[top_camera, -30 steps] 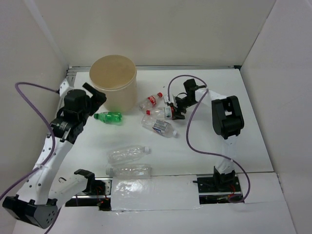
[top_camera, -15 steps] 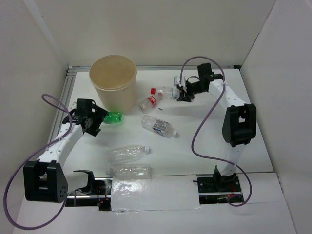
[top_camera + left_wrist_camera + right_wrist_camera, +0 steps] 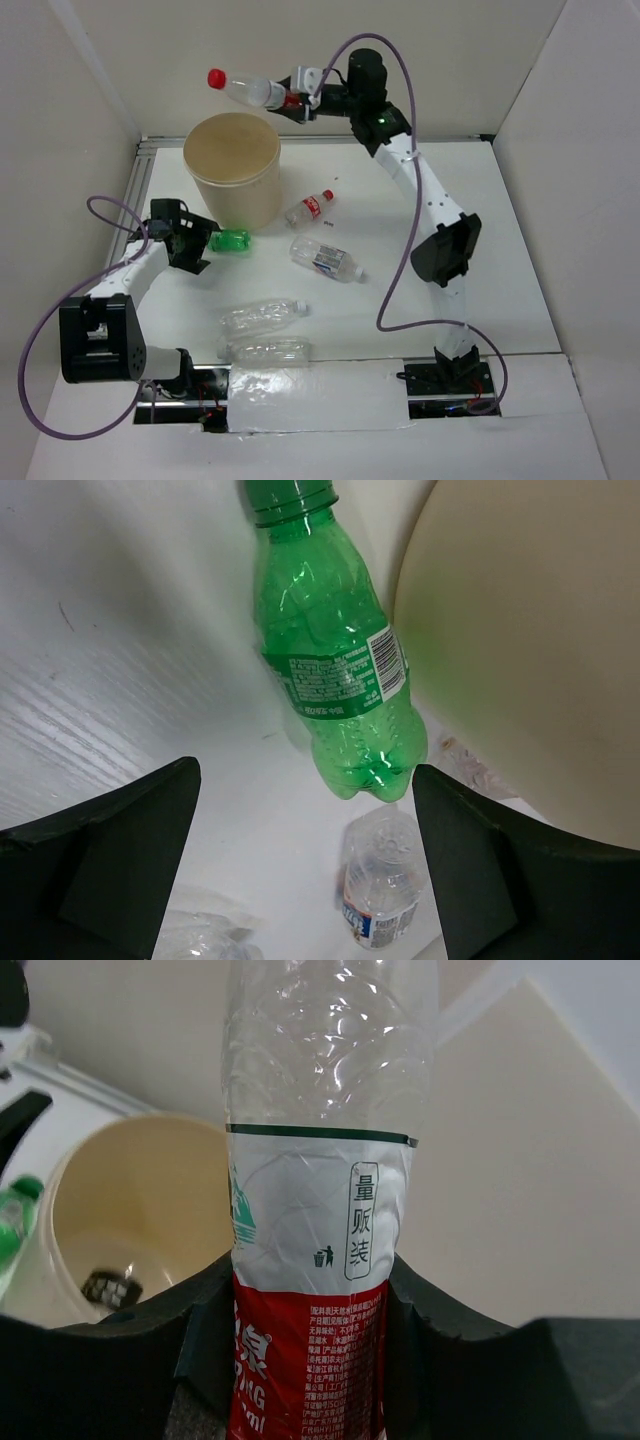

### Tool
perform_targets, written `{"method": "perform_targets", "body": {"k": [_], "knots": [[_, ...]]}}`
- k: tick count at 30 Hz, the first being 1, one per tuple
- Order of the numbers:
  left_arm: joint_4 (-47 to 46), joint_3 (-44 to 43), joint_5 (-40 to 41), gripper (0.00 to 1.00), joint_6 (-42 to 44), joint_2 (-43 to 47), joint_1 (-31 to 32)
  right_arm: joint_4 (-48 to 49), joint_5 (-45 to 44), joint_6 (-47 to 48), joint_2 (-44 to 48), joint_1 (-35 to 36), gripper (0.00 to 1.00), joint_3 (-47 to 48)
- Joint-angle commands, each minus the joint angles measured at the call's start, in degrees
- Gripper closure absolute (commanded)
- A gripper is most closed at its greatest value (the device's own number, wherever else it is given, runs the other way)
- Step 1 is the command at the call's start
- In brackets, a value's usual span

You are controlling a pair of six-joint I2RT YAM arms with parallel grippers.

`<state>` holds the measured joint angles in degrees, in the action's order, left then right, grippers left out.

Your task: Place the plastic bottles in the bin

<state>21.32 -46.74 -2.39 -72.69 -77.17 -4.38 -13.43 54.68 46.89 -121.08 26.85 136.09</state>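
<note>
Six bottles show, and only one is off the desk: a red-capped bottle (image 3: 248,92), clenched by the right tool (image 3: 292,102) at the end away from its cap. That arm is stretched out toward the far left corner. The bottle hangs roughly level in the air, cap toward the left edge, above the far rim of the bin (image 3: 231,178). In the right wrist view the jaws press either side of the red-and-white label. The bin's open mouth lies below and off to one side, with a small dark thing on its floor that I cannot make out.

The bin stands near the far left corner of the desk (image 3: 480,280). The green bottle (image 3: 232,239) lies on its side close against the bin's near wall. The left tool (image 3: 203,244) sits low just beside it, jaws spread wide and grasping nothing. In its wrist view the bottle's base just reaches the gap between the fingers, touching neither.

A second red-capped bottle (image 3: 309,208) and a labelled clear bottle (image 3: 325,258) lie mid-desk. Two plain clear bottles (image 3: 262,315) are by the near edge.

I judge the right arm to be at the drop and the left at its approach. The right needs the bottle squarely over the mouth before letting go, or it may strike the rim and bounce out. The left must push forward until its fingers straddle the green body, then close. The bin wall leaves little room on that side, and a round bottle may roll when nudged.
</note>
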Motion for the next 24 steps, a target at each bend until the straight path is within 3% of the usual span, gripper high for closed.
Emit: {"method": "perform_targets", "body": {"k": [1,3,6,8,17,24], "knots": [[-3.30,0.25,-1.56,0.00,-1.23,-0.71,-1.76,10.67,-0.71,-15.40,-8.97,1.88,0.70,8.91],[-3.83,1.47,-1.56,0.00,-0.71,-0.71,-2.29,14.90,-2.02,-18.40,-10.58,4.07,0.69,8.93],[-3.83,2.09,-1.56,0.00,-0.18,-1.23,-3.52,18.00,-2.03,-21.93,-13.39,6.54,0.57,8.40],[-4.35,2.80,-1.56,0.00,-0.18,-1.84,-4.06,18.00,-2.03,-22.80,-14.45,7.60,0.41,8.40],[-7.43,3.32,-3.23,0.00,-0.18,-6.33,-4.67,20.46,-3.52,-30.01,-13.24,7.69,0.00,5.42],[-10.51,3.40,-5.60,0.00,-0.79,-5.55,-4.67,15.02,-1.16,-28.62,-2.86,4.45,0.00,-5.80]]}}
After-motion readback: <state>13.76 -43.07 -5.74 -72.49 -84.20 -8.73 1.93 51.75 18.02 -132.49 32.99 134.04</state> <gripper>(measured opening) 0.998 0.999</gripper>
